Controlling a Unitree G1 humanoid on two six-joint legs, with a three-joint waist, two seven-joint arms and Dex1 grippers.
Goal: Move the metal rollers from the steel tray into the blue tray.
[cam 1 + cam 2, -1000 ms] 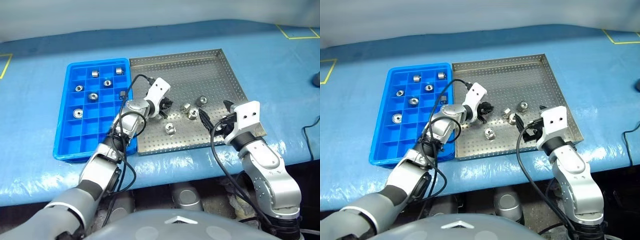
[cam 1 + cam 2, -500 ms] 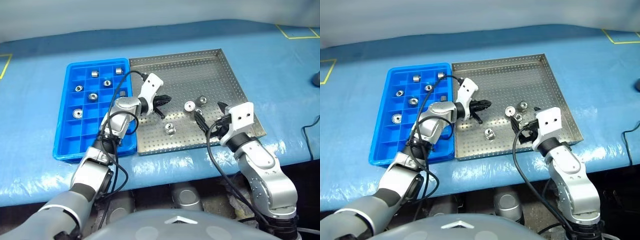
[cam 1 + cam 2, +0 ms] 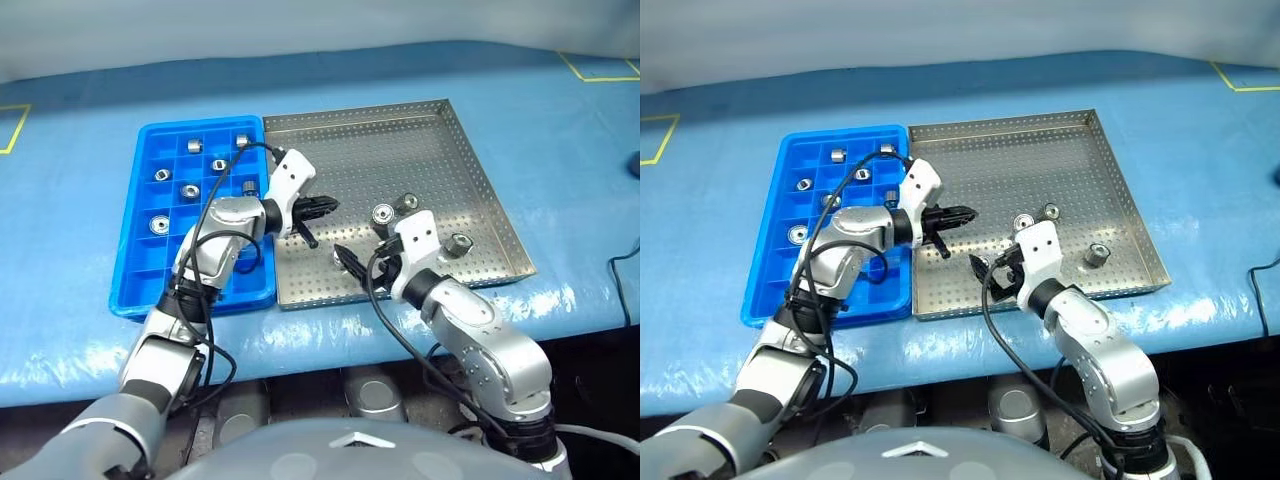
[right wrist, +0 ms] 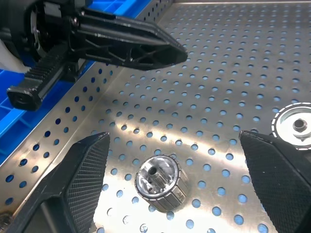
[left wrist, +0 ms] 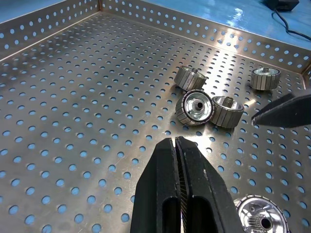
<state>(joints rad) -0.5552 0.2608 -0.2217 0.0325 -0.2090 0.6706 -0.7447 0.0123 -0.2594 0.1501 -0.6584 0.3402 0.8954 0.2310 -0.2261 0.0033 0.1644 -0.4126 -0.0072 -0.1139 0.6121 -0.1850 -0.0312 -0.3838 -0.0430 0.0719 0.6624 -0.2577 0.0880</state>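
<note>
My left gripper [image 3: 328,206] hovers shut over the steel tray [image 3: 400,140], close to its left rim; the shut fingers [image 5: 176,145] hold nothing. My right gripper [image 4: 174,138] is open low over the tray's front part, with one metal roller [image 4: 157,182] lying between its fingers. More metal rollers sit in a small cluster [image 5: 197,107] at mid-tray, and one lies apart [image 3: 459,243] to the right. The blue tray [image 3: 135,290] stands against the steel tray's left side and holds several rollers [image 3: 190,190] in separate compartments.
Both trays rest on a blue table cover near its front edge. Yellow tape marks [image 3: 600,66] lie at the far right and far left. A black cable [image 3: 625,262] hangs at the right edge, in front of a dark object [image 3: 634,160].
The right gripper swung left along the steel tray's front and now straddles a roller. The left gripper drew back and up toward the blue tray, and is now shut and empty.
</note>
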